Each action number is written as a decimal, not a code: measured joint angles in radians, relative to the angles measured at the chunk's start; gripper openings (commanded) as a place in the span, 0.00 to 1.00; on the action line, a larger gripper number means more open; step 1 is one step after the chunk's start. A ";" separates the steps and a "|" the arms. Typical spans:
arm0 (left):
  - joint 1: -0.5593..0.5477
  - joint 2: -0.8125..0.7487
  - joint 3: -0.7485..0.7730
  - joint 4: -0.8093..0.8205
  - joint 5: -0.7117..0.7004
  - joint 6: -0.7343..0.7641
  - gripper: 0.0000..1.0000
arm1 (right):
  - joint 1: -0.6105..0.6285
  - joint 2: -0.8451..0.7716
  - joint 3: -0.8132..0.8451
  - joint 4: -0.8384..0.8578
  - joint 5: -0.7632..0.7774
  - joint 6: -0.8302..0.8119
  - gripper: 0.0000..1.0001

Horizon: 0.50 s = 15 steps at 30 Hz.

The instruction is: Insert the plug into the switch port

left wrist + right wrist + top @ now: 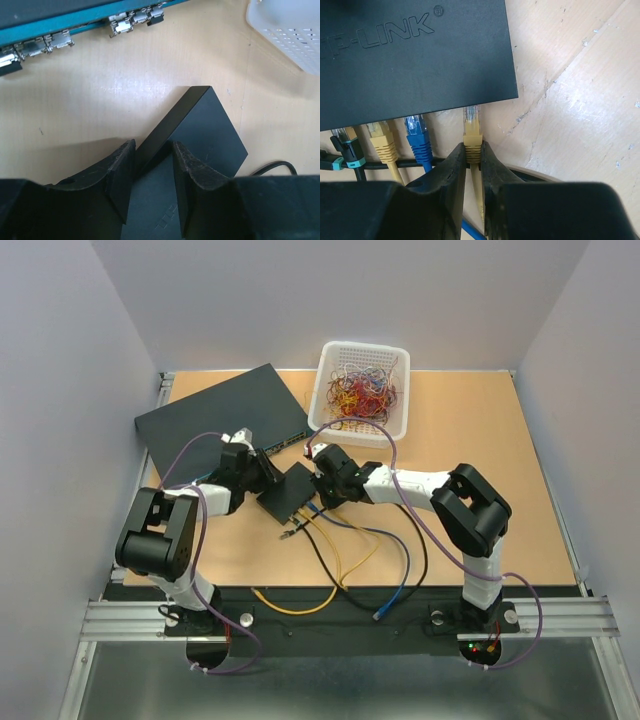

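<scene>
Right gripper (473, 152) pinches plug (471, 125) — left gripper (154, 150) over switch (210, 130) corner.

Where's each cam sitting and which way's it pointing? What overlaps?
Top external: above and behind the bases, looking down on the table; both arms, left gripper, right gripper show.
Left wrist: looks along its fingers, which clamp the switch; the big box and its ports beyond.
Right wrist: looks past its fingers, pinching the yellow plug just short of the switch.
Shared: all three see the switch.
</scene>
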 measured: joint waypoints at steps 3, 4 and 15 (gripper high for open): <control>0.000 0.014 0.022 -0.005 0.000 0.005 0.46 | 0.000 0.000 0.000 0.000 0.011 0.002 0.00; -0.001 0.023 0.034 -0.008 0.000 0.006 0.46 | 0.000 0.000 0.000 0.000 0.015 0.003 0.00; -0.013 0.059 0.061 0.005 0.012 0.019 0.46 | 0.000 0.013 0.029 -0.026 0.038 0.003 0.00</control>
